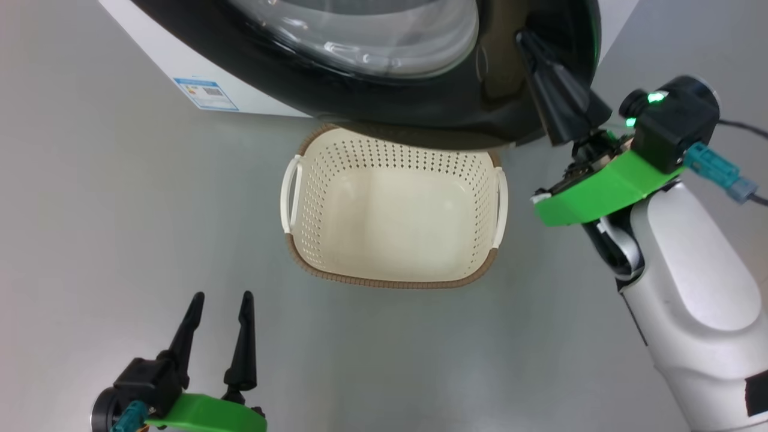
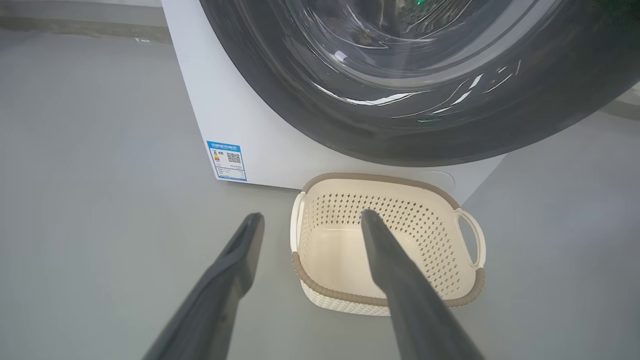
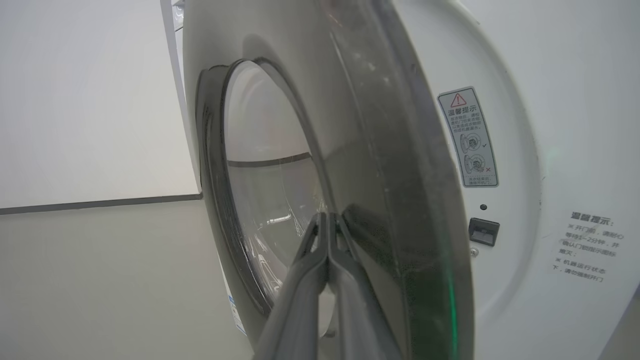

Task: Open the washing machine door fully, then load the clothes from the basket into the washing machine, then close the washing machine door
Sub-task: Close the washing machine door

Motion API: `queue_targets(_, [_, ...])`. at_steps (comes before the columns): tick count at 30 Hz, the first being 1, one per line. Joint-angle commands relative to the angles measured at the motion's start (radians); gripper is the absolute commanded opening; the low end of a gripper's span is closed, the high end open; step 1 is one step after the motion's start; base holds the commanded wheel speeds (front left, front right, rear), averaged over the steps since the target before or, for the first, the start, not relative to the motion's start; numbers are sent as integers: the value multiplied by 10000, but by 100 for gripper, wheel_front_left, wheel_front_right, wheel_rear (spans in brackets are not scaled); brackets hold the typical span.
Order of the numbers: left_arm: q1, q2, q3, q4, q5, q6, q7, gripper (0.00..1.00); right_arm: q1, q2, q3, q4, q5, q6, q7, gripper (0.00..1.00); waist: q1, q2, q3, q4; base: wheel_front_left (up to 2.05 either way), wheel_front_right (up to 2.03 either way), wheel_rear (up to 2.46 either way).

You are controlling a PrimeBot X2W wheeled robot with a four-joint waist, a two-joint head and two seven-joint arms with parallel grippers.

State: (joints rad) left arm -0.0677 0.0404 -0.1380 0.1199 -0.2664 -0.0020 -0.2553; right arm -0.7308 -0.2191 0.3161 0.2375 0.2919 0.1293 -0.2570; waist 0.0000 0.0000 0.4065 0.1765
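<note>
Left gripper [image 1: 222,295]: mine hung open, fingers spread, well apart from the basket, low to its left.
Basket [image 1: 390,283]: cream, perforated, brown rim; bare floor showing, just under the door.
Door [image 1: 420,114]: glossy black, bulging glass, ajar off the white washing machine [image 1: 180,66].
Right gripper [image 1: 523,37]: fingers pressed together, tips on the door's black face, right of the glass.
</note>
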Motion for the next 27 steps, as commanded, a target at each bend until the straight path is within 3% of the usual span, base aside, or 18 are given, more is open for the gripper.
queue_targets(1, [-162, 99, 289, -251, 74, -25, -65, 100, -197, 66, 51, -223, -81, 14, -48, 0, 0, 0, 110, -24, 0, 0, 0])
queue_targets(16, [-341, 99, 98, -368, 163, -48, -65, 100, -1214, -382, 20, 277, -245, 14, -48, 0, 0, 0, 705, 110, 0, 0, 0])
queue_targets(27, [-154, 99, -226, -290, 91, -58, -65, 100, -2346, -1078, 216, 997, -426, 14, -48, 0, 0, 0, 859, 536, 0, 0, 0])
